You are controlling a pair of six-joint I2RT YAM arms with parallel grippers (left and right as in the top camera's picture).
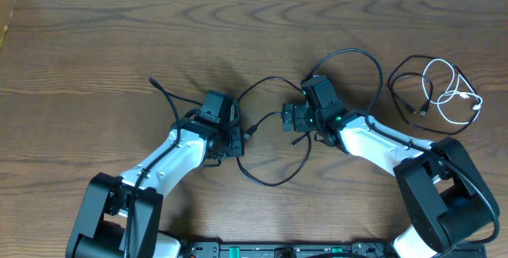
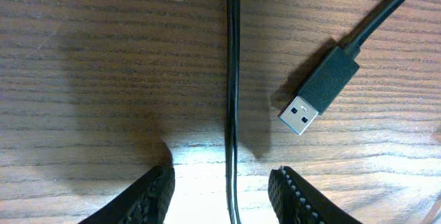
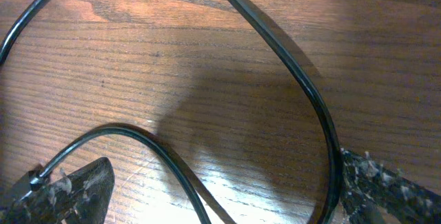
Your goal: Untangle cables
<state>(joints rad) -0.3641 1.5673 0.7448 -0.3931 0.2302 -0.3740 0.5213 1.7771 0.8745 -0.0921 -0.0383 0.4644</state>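
Observation:
A thin black cable (image 1: 275, 182) loops over the table between my two grippers, and another loop (image 1: 370, 61) arcs behind the right arm. In the left wrist view a straight run of black cable (image 2: 232, 79) passes between the fingers (image 2: 148, 196) of my left gripper (image 2: 224, 198). Wood shows on both sides of the cable, so the jaws stand apart. A black USB plug (image 2: 318, 89) lies just to the right. My right gripper (image 3: 227, 196) is wide open over two black cable strands (image 3: 298, 79); one strand runs along its right finger (image 3: 382, 189). A white cable (image 1: 460, 95) lies far right.
A separate black cable (image 1: 409, 91) is bundled with the white one at the right side of the table. A bend of the left arm's own black cable sticks out left of the arm. Both arm bases (image 1: 119, 210) sit at the near edge.

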